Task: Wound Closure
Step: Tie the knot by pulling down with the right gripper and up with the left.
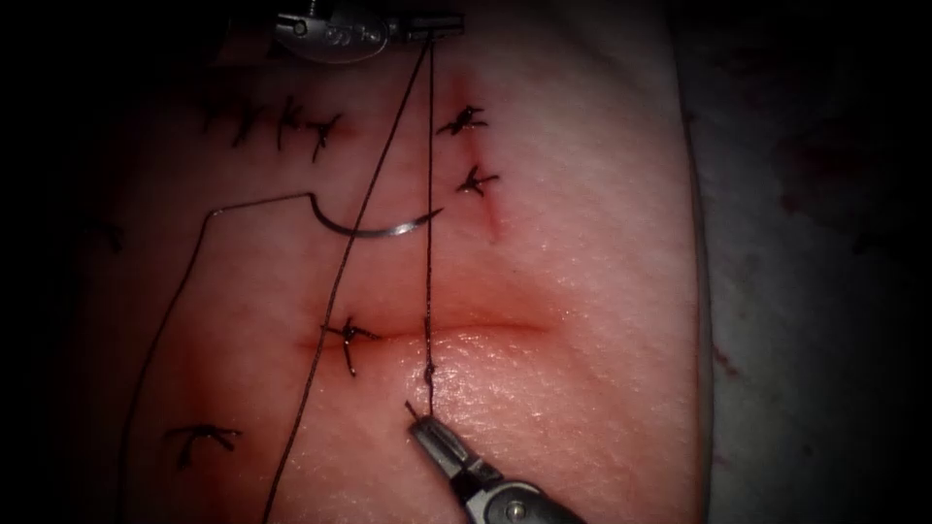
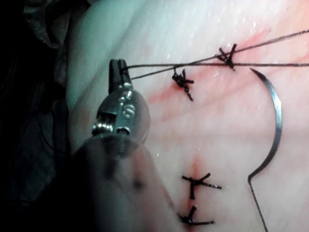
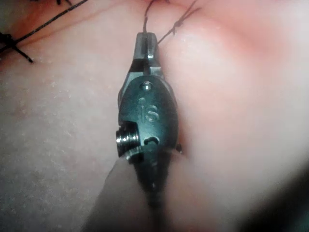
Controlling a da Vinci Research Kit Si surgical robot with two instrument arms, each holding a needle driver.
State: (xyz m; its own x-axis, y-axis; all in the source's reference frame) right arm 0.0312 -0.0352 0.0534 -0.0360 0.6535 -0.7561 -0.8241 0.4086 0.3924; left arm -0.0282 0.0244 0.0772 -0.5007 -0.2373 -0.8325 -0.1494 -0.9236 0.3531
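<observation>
Your right hand (image 1: 419,415), coming in from the lower right of the endoscope view, is closed on the short tail of the dark suture thread (image 1: 428,243), just below the horizontal cut (image 1: 466,330) in the pale pink pork-belly tissue (image 1: 582,291). In the right wrist view its jaws (image 3: 146,46) are pinched together with the strand leaving their tip. Your left hand (image 1: 442,21), at the top edge of the endoscope view, is also closed on the thread; the left wrist view shows two strands running out from its tip (image 2: 117,70).

Held this way, the hands sit on opposite sides of the cut and the thread is stretched nearly straight between them, crossing the cut. To my eye, that is the pull that seats a knot at the small kink (image 1: 428,369) just below the cut.

Neither hand holds the curved steel needle (image 1: 379,228). It lies free on the tissue surface, above the cut and partly behind the taut strands, not in the tissue. Its long axis runs roughly left to right with the curve bellied downward; the sharp tip points up and right, the swaged end left, where the thread trails off in a slack loop. A finished dark knot marks the cut's left end.
</observation>
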